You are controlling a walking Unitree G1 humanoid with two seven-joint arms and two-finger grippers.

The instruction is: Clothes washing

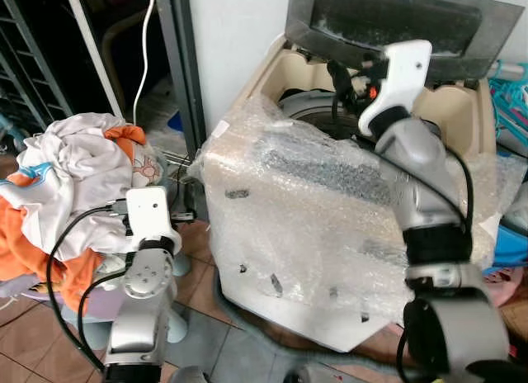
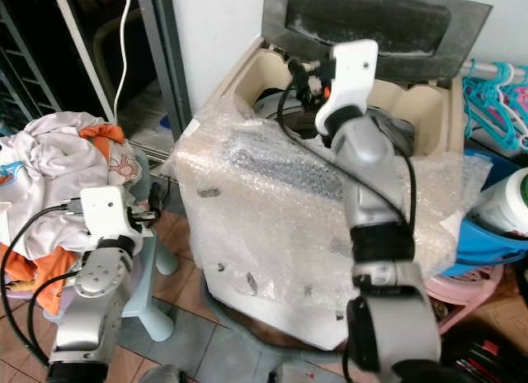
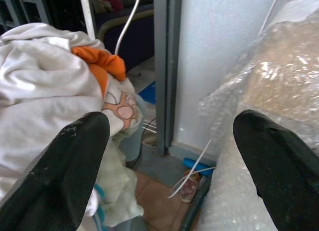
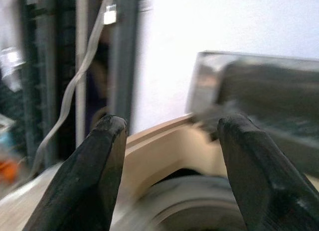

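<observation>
- While the washing machine (image 1: 330, 234) stands before me with its lid (image 1: 396, 24) raised against the far wall, my right gripper (image 4: 169, 166) hangs over the open drum (image 4: 199, 206), its fingers spread wide with nothing between them.
- Bubble wrap (image 1: 313, 177) covers the machine's near top and front, leaving the drum opening bare at the far side.
- To the left, the clothes (image 1: 74, 185) lie in a heap of white and orange cloth on a pale blue stool (image 2: 153, 292), well apart from the drum.
- My left gripper (image 3: 169, 156) sits low between the heap and the machine, just beside the cloth, fingers released and holding nothing.
- I cannot make out any garment inside the drum; what I see of it is dark and blurred.
- Judging by that, I take the loading as barely begun or mid-way: the lid is up, the heap is large, and both my grippers are empty.
- What I think is left: take cloth from the heap, carry it right and drop it into the drum, repeat, then shut the lid.
- Hangers (image 1: 511, 98) and a tub (image 2: 487, 234) crowd the right side, so I would keep my right arm's swing tight.
</observation>
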